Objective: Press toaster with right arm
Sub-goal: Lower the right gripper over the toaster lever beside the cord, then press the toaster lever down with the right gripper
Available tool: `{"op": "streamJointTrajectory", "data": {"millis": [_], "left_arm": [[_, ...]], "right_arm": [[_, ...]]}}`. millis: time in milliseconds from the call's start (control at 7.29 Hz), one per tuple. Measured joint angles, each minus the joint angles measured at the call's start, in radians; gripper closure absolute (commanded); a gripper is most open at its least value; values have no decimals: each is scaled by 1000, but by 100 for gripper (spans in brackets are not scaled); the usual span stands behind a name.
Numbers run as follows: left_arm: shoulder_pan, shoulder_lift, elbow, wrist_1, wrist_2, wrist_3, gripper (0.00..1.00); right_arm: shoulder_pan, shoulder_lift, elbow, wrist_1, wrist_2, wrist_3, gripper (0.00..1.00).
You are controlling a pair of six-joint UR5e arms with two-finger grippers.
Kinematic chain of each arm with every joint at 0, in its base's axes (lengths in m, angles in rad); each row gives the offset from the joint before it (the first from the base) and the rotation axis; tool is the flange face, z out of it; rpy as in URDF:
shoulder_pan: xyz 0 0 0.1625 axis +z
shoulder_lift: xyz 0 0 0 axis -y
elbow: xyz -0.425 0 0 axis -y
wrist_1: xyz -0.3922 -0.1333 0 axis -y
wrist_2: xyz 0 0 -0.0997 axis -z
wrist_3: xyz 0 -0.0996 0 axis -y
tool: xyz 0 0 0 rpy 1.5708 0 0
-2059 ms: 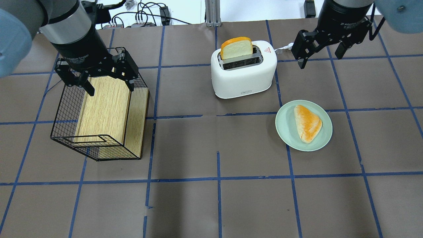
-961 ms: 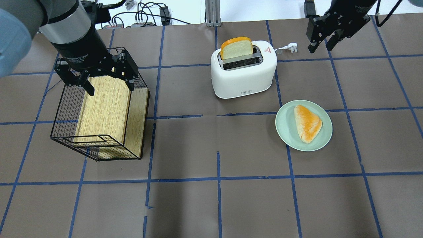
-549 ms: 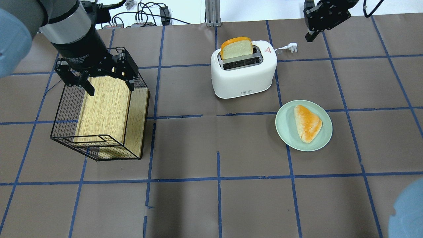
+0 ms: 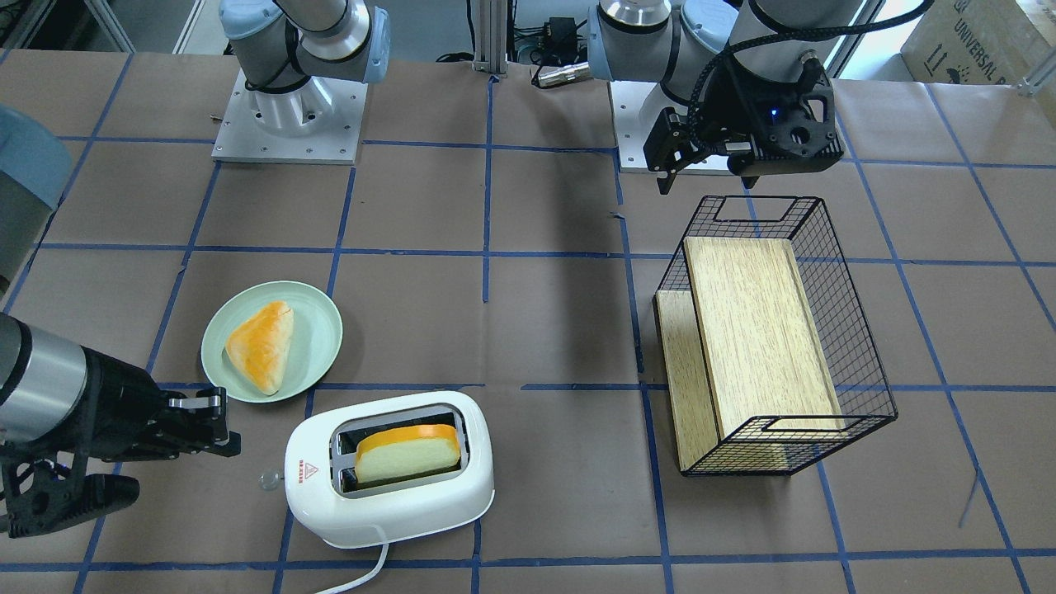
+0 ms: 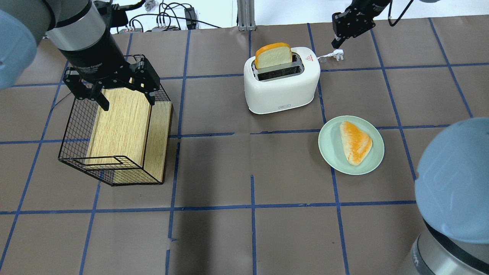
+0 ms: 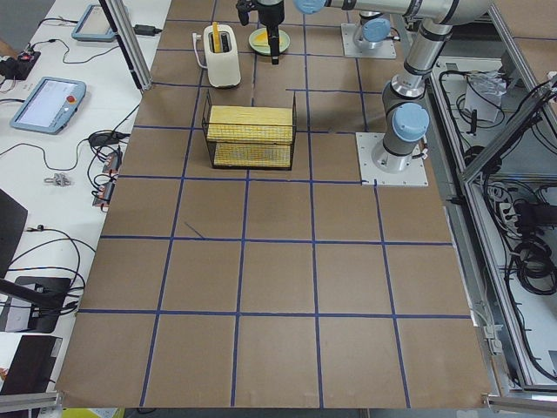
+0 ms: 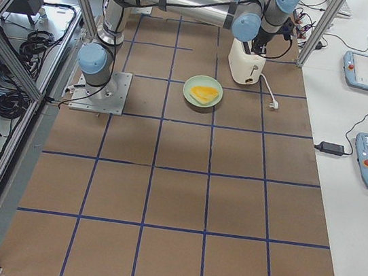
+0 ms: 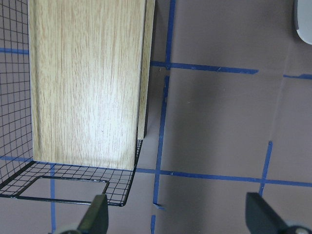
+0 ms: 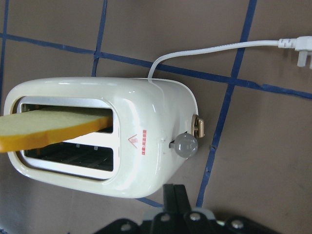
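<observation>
The white two-slot toaster (image 5: pixel 280 86) stands at the far middle of the table, a bread slice (image 5: pixel 273 55) upright in its far slot. It also shows in the front view (image 4: pixel 388 503) and the right wrist view (image 9: pixel 151 146). My right gripper (image 5: pixel 336 40) is shut and empty, hanging just beyond the toaster's right end, over the cord. In the front view it (image 4: pixel 231 441) points at the toaster's knob end from a short gap. The right wrist view shows the clear knob (image 9: pixel 186 145) and a beige lever (image 9: pixel 199 127) on that end. My left gripper (image 5: pixel 127 104) is open over the basket.
A green plate (image 5: pixel 328 152) with a triangular pastry lies in front of the toaster on the right. A black wire basket (image 5: pixel 72 126) holding a wooden board sits at the left. The white plug (image 5: pixel 338 55) lies just off the toaster's right end. My right elbow (image 5: pixel 454 179) fills the lower right.
My right gripper has shut its fingers and moved farther back and left, toward the toaster's right end. The right elbow has swung into the lower right. The left arm is still.
</observation>
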Motion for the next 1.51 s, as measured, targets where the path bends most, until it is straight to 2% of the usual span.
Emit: {"op": "streamJointTrajectory", "data": {"millis": [412, 1510], "left_arm": [[0, 0, 0, -1, 0, 0, 0], [0, 0, 0, -1, 0, 0, 0]], "right_arm": [[-10, 70, -56, 8, 28, 0, 97], [-1, 137, -55, 63, 34, -2, 96]]}}
